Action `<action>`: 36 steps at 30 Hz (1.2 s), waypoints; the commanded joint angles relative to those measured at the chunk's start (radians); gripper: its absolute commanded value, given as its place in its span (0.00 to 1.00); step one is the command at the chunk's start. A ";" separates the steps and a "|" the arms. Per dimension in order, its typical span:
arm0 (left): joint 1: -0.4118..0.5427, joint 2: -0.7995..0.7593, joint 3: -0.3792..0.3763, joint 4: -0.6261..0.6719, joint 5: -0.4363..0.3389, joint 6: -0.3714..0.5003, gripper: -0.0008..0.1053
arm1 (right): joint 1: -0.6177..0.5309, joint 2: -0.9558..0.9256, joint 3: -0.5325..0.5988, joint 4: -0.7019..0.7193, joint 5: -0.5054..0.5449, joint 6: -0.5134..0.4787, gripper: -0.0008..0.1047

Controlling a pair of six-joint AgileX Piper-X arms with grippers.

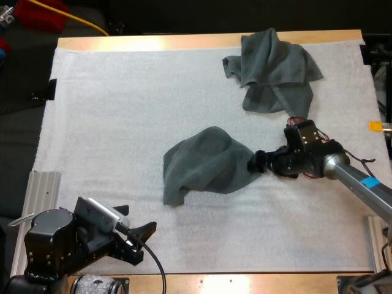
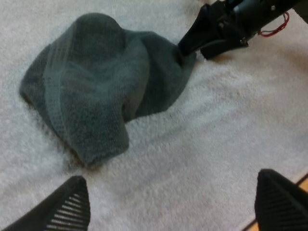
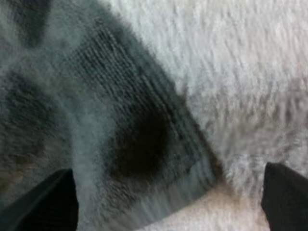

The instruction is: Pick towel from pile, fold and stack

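A crumpled dark grey-green towel (image 1: 205, 162) lies humped in the middle of the white mat (image 1: 122, 122). My right gripper (image 1: 252, 163) is low at that towel's right edge. In the right wrist view its fingers (image 3: 48, 202) stand wide apart, with a corner of the towel (image 3: 120, 120) lying on the mat between them. My left gripper (image 1: 144, 241) hovers open near the front left of the mat and faces the towel (image 2: 96, 86). The left wrist view also has the right gripper (image 2: 186, 44) at the towel's far edge.
A second crumpled towel (image 1: 272, 70) lies at the back right corner of the mat. A ribbed metal strip (image 1: 40, 196) sits along the left edge of the table.
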 commanded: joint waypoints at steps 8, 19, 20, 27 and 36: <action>-0.006 0.004 -0.004 0.023 0.010 -0.006 0.66 | -0.004 0.037 0.000 -0.024 -0.072 0.032 0.56; -0.006 0.004 -0.004 0.023 0.010 -0.006 0.66 | -0.004 0.037 0.000 -0.029 -0.077 0.074 0.27; -0.006 0.004 -0.004 0.023 0.010 -0.006 0.66 | -0.004 0.037 0.000 -0.032 -0.077 0.074 0.19; -0.006 0.004 -0.004 0.023 0.010 -0.006 0.66 | 0.001 0.006 0.000 -0.035 -0.080 0.068 0.01; -0.006 0.004 -0.004 0.023 0.010 -0.006 0.66 | 0.064 -0.215 -0.088 -0.028 -0.079 0.065 0.01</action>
